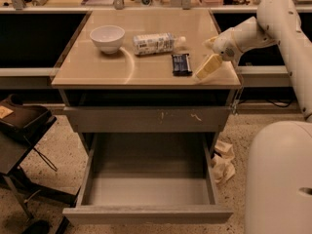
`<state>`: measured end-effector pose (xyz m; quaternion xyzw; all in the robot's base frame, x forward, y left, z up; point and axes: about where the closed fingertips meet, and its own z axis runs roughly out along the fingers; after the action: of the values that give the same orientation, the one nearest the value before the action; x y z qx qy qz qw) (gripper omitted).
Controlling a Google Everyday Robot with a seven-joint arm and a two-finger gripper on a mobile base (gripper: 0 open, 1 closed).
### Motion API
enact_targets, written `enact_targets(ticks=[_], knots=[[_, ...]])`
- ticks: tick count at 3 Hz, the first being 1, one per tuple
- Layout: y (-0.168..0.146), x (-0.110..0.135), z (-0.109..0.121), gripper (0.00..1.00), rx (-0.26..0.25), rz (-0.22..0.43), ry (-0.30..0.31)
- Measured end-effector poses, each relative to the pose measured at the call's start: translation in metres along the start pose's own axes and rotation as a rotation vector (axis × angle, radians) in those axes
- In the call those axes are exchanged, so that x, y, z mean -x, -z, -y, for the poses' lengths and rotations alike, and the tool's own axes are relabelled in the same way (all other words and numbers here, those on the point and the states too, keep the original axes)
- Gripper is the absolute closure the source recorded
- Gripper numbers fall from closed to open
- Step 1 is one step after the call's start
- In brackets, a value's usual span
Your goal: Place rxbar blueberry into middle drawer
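middle drawer [146, 189] is out, below and in front of the bar [181, 64], which lies flat on the countertop [97, 69]. gripper [207, 67] sits just right of the bar, not holding it; it's fully open. I'd centre across the bar's narrow width, clear of the bottle [153, 43] behind it.
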<state>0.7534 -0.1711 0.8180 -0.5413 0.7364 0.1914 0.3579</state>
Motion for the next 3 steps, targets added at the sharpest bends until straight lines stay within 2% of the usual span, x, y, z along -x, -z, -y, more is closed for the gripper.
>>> enact_targets(ticks=[1,2,3], knots=[[-0.022,0.014,0.013,0.0,0.031,0.087,-0.01],[-0.022,0.014,0.013,0.0,0.031,0.087,-0.01],[-0.044,0.011,0.008,0.0,0.083,0.102,-0.024]])
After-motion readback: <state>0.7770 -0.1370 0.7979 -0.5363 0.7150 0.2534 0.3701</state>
